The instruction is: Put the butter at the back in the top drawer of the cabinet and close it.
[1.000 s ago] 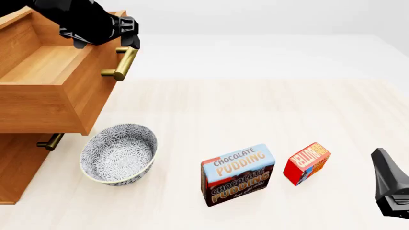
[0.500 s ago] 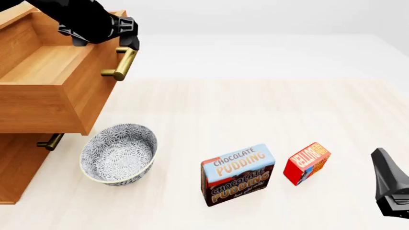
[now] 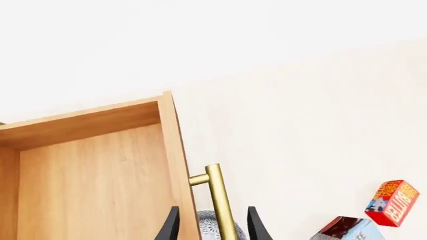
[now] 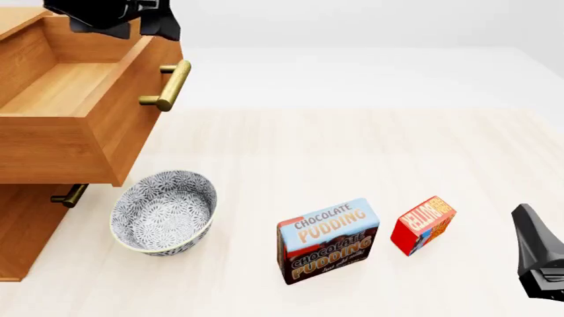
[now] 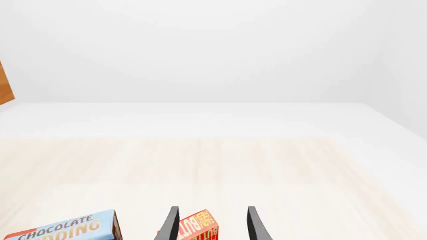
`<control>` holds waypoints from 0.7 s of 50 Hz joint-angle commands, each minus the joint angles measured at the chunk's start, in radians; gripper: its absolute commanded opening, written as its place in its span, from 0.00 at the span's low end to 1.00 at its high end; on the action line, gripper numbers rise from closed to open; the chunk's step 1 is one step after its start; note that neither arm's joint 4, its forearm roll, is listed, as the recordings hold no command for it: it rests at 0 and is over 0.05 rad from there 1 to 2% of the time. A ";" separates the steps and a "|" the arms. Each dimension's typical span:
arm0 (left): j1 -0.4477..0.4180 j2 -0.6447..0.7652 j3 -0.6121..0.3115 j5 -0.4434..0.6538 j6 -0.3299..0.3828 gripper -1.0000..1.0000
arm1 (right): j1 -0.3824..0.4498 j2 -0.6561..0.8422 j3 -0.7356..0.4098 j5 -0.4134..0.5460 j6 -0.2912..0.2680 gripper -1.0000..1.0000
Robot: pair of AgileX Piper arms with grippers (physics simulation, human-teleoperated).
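Observation:
The cabinet (image 4: 26, 224) stands at the left with its top drawer (image 4: 62, 86) pulled out and nothing visible inside. My left gripper (image 4: 154, 23) hovers open above the drawer's brass handle (image 4: 168, 86), apart from it; in the left wrist view the handle (image 3: 219, 200) shows between the open gripper's (image 3: 213, 215) fingers. The small red butter (image 4: 423, 224) lies on the table at the right, beside the pudding box. My right gripper (image 4: 529, 224) waits open to the right of the butter (image 5: 197, 227), which lies ahead of its fingers (image 5: 171, 225).
A blue-and-brown chocolate pudding box (image 4: 328, 241) stands left of the butter. A patterned grey bowl (image 4: 163, 211) sits in front of the cabinet, below the open drawer. A lower drawer's handle (image 4: 69, 196) pokes out under the top drawer.
My left gripper has let go of the top drawer's handle and risen up and back from it. The drawer stays pulled out. The right arm has not moved.

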 commanded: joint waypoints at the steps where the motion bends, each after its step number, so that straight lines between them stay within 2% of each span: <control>1: -0.016 -0.076 -0.037 0.028 0.053 1.00 | 0.000 0.000 0.000 0.000 0.000 1.00; 17: -0.083 -0.065 -0.104 0.018 0.063 1.00 | 0.000 0.000 0.000 0.000 0.000 1.00; 24: -0.099 -0.047 -0.090 -0.006 0.057 1.00 | 0.000 0.000 0.000 0.000 0.000 1.00; 25: -0.132 -0.031 -0.073 -0.039 0.041 1.00 | 0.000 0.000 0.000 0.000 0.000 1.00; 35: -0.197 0.014 -0.085 -0.095 0.032 1.00 | 0.000 0.000 0.000 0.000 0.000 1.00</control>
